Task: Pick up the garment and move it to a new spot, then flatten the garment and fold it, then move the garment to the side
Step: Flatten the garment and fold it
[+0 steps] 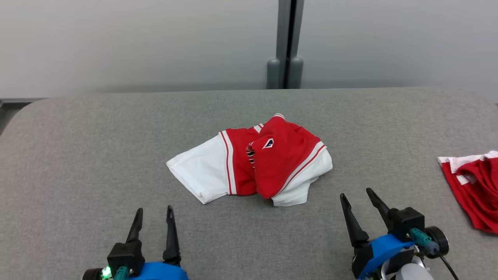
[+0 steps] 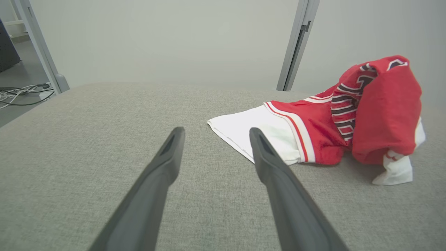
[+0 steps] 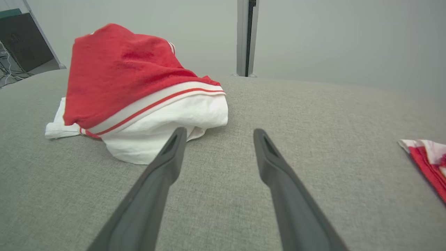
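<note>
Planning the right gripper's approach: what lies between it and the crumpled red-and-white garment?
Just bare grey fabric surface between right gripper and red-and-white garment, shown in the head view.

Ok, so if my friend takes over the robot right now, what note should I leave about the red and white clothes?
The left tool is open and empty, on the near side of the table, apart from the garment.
The right tool is open and empty, just short of the garment's near right corner.
The garment is a crumpled red and white heap in the middle of the table.
A second garment lies at the table's right edge.
Done: nothing visible; the garment is neither flat nor folded.
Left: pick it up, move it, flatten it, fold it, set it aside.
</note>
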Controlling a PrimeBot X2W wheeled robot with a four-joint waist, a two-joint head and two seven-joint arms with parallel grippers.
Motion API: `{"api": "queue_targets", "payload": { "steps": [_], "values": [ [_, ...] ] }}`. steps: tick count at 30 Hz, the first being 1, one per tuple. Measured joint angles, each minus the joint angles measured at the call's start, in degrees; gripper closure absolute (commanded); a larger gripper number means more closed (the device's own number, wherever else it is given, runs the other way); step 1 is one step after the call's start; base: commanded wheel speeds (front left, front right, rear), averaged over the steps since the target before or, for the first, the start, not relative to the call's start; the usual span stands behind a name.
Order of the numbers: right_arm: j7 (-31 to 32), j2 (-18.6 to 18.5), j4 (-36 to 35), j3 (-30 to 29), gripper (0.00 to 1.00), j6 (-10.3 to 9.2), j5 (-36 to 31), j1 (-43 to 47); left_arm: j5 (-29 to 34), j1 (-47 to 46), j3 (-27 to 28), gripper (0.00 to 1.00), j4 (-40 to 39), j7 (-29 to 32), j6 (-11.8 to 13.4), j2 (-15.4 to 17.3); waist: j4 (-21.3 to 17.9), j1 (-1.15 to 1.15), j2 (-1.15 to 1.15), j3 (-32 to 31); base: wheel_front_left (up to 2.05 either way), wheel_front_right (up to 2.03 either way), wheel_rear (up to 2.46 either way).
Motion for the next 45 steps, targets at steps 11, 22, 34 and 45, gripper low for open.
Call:
{"api": "queue_targets", "payload": {
  "steps": [11, 22, 34, 45],
  "values": [
    [0.0, -0.4, 6.9, -6.9, 0.0, 0.0, -5.1, -6.5, -1.9, -2.7, -4.9, 0.0, -0.6, 0.0, 1.5, 0.0, 7.1, 0.0, 0.01, 5.7, 0.0, 0.0, 0.0],
    [0.0, -2.3, 9.9, -9.5, 0.0, 0.0, -5.2, -12.8, -3.4, -5.0, -7.9, 0.0, -1.8, 0.0, 2.5, 0.0, 11.2, 0.01, 0.01, 12.1, 0.0, 0.0, 0.0],
    [0.0, -2.8, 11.9, -6.4, 1.0, 0.0, -0.9, -15.1, -3.7, -7.0, -8.3, 0.0, -2.2, 0.0, 3.5, 0.0, 11.4, 0.0, 0.01, 14.6, 0.0, 0.0, 0.0],
    [0.0, -2.9, 2.4, -7.8, 1.0, -0.01, 9.0, -15.1, -3.5, -6.1, -7.3, 0.0, -1.2, 0.0, 2.6, 0.0, 7.8, 0.0, 0.01, 10.7, 0.0, 0.0, 0.0]
  ]
}}
